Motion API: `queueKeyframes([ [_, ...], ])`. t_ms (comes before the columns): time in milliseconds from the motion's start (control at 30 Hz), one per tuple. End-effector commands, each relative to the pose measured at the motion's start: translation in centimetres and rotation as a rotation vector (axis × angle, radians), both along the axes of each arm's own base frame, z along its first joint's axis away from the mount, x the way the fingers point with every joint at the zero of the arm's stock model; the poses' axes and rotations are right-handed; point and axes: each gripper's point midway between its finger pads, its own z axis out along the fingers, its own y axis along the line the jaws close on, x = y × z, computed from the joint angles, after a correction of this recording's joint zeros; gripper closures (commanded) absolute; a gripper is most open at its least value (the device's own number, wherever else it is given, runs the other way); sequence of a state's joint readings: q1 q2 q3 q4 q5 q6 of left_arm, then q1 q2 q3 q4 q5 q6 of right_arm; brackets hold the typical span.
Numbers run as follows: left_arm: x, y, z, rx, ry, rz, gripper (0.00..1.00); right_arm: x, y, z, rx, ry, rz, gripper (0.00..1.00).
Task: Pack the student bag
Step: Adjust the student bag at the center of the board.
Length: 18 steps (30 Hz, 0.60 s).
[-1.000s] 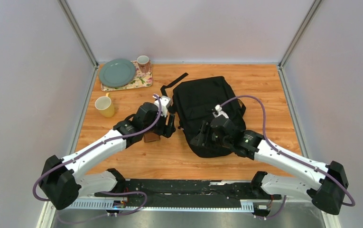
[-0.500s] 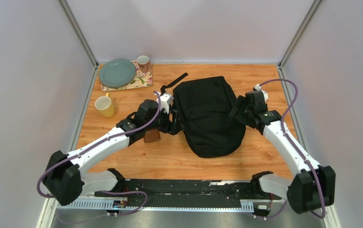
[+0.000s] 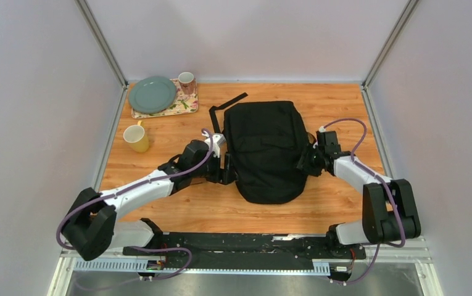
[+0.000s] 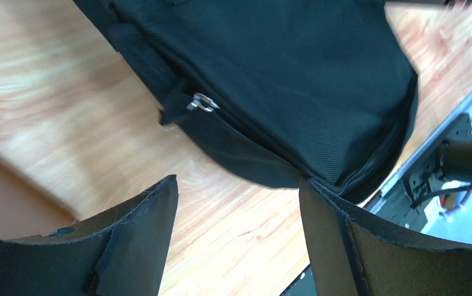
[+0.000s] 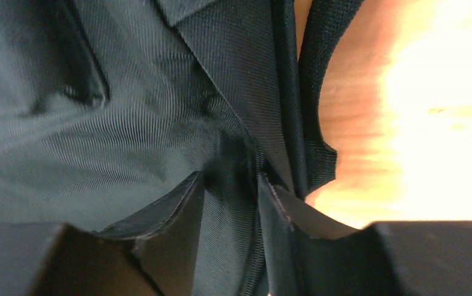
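Note:
The student bag [image 3: 264, 151], a large black backpack, lies flat in the middle of the table with its rounded end toward me. My left gripper [image 3: 228, 168] sits low at the bag's left edge, open, with only bare wood between its fingers [image 4: 140, 237]. Just beyond them is the bag's side with a metal zip pull [image 4: 203, 103]. My right gripper [image 3: 305, 163] presses against the bag's right edge. In the right wrist view its fingers [image 5: 178, 213] stand close together around a fold of black fabric [image 5: 230, 179] with a zip line.
A yellow mug [image 3: 136, 138] stands left of my left arm. At the back left, a green plate [image 3: 152, 94] and a pinkish mug [image 3: 186, 81] sit on a floral tray [image 3: 182, 106]. A loose strap [image 3: 227, 103] trails from the bag's far left corner. A brown surface [image 4: 5, 197] shows beside my left fingers.
My right arm swung from over the bag's front to its right edge and its jaws narrowed on the fabric. The bag straightened. My left gripper slid nearer along the left edge, hiding the brown wallet.

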State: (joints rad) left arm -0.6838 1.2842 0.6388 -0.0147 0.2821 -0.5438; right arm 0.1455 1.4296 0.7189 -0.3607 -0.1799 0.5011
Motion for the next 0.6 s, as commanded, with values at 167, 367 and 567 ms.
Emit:
queueKeyframes([
  [167,3.1,4.3,10.8,0.046,-0.375,0.156,0.2,-8.6,6.2,-0.9,0.19,0.007,0.193,1.0],
  [367,4.3,0.2,12.6,-0.012,-0.339,0.028,0.19,-11.0,6.4,-1.3,0.149,0.012,0.197,0.94],
  [567,5.9,-6.3,11.2,-0.103,-0.189,-0.152,0.19,-9.2,4.1,1.1,0.061,-0.076,0.045,0.56],
])
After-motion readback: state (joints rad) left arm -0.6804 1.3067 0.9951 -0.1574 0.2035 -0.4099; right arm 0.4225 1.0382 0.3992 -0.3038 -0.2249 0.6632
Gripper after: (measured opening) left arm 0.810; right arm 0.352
